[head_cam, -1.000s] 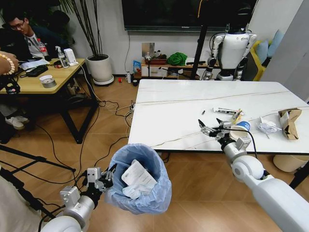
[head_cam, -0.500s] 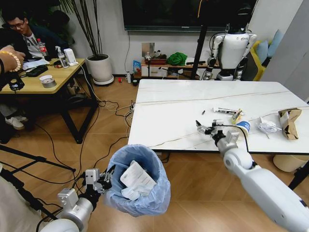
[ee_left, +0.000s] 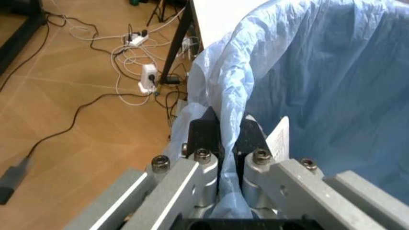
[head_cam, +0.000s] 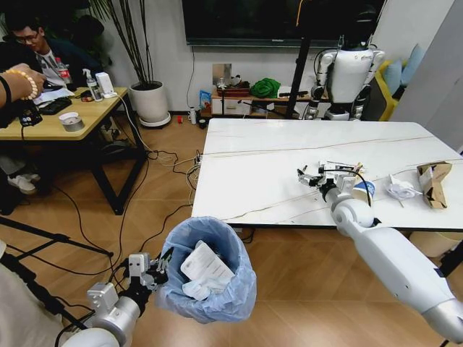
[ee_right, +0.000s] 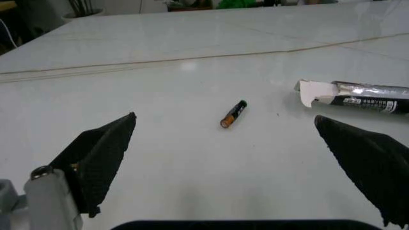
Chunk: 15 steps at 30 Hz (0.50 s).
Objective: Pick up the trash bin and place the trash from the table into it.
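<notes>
The bin point(head_cam: 210, 269), lined with a blue bag and already holding white papers point(head_cam: 205, 269), hangs off the floor below the bench's point(head_cam: 253, 173) near-left corner, the left claw point(ee_left: 221, 136) clamped tight on its rim and bag. The right claw point(head_cam: 312, 176) hovers over the bench toward its near-right part, spread wide and holding nothing, facing a small battery point(ee_right: 234, 114) and a torn silver wrapper point(ee_right: 357, 97). More litter lies toward the right edge: a cup point(head_cam: 364, 189), a clear wrapper point(head_cam: 400, 189) and a brown paper bag point(head_cam: 433, 181). The battery looks risky: it is round and the top is smooth, so a slightly off closing could roll it away. The bin grip pinches thin plastic as well as rim, so I judge the bag could slip or the bin tilt as weight is added. The bench is glossy white with thin dark veins; around it are wood flooring, trailing cables point(head_cam: 163, 155), a wooden desk point(head_cam: 51, 119) and a potted plant point(head_cam: 148, 97).
</notes>
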{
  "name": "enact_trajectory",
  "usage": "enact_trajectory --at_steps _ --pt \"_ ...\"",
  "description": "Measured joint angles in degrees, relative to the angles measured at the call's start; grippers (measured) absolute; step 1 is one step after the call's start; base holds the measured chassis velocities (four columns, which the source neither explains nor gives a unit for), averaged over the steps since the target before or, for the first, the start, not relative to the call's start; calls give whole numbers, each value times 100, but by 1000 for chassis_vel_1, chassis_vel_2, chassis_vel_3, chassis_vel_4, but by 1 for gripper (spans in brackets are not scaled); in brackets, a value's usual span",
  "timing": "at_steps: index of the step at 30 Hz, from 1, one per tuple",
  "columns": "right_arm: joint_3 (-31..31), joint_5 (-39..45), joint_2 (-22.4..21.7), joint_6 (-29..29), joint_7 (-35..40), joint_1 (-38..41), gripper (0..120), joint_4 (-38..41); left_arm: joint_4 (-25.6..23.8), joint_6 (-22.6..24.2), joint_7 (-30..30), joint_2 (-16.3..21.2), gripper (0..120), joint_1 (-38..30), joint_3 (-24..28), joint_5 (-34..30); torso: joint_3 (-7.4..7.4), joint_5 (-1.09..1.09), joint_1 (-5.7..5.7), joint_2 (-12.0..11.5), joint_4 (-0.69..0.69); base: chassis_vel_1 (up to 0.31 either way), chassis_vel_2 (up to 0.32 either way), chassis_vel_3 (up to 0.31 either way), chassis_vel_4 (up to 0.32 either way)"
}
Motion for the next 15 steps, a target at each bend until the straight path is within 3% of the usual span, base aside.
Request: enact_trajectory --at_steps 15 --pt "-100 -16 236 -80 -22 365 100 -710 57 -1 1 102 0 -96 38 -78 -1 -1 0 0 0 0 0 0 0"
